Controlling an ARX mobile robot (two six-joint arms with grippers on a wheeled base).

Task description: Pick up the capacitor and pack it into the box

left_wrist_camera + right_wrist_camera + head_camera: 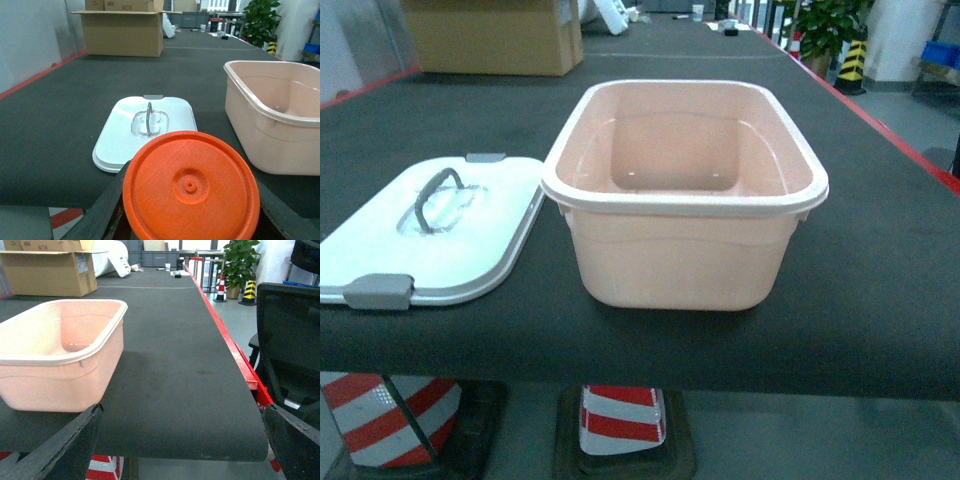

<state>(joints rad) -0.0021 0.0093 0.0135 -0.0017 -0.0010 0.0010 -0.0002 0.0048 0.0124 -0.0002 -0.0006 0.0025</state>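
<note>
The capacitor (pixel 191 186) shows its round orange top close up in the left wrist view, with my left gripper (pixel 187 210) shut on it, black fingers on either side, held short of the table's near edge. The pink box (pixel 685 190) stands open and empty mid-table; the same box (pixel 272 112) is to the capacitor's right, and its side wall (pixel 60 352) fills the left of the right wrist view. Its white lid (pixel 430 235) lies flat to its left. My right gripper (pixel 182 440) is open, with only table between its fingers. Neither gripper shows in the head view.
A brown cardboard carton (pixel 495 35) stands at the table's far left. A black office chair (pixel 292 345) is off the table's right edge, which carries a red strip (pixel 225 335). Striped cones (pixel 620 415) stand under the front edge. A potted plant (pixel 825 30) is far right.
</note>
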